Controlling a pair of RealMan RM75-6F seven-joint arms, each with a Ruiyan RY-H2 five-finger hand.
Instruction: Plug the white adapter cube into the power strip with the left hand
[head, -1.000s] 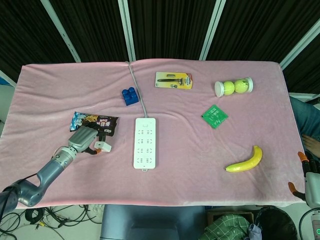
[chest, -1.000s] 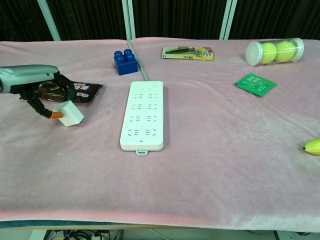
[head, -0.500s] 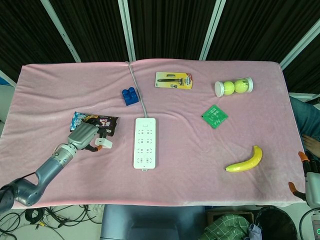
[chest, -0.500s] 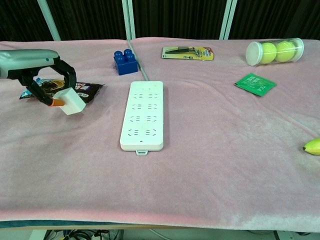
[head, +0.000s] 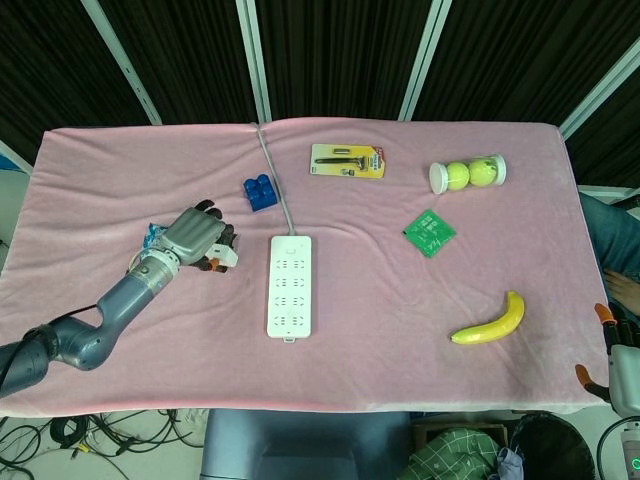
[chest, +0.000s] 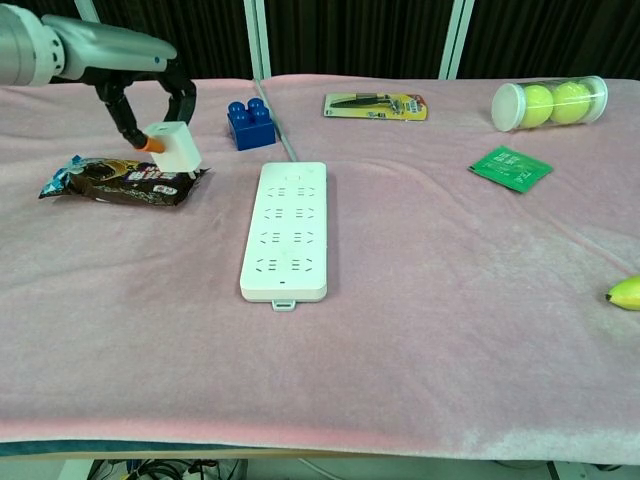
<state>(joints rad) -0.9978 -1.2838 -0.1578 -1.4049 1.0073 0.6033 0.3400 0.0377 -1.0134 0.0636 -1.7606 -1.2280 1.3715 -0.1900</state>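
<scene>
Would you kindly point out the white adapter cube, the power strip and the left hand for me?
white adapter cube (chest: 174, 146), chest view, on its front face.
power strip (chest: 288, 228), chest view, middle of its socket face.
left hand (head: 195, 236), head view, on the back of the hand.

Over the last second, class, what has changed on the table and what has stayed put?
The left hand, gripping the white adapter cube throughout, lifted it off the cloth and carried it up and toward the power strip; it now hangs above the snack packet. The strip, blue brick, banana and other items stayed.
</scene>
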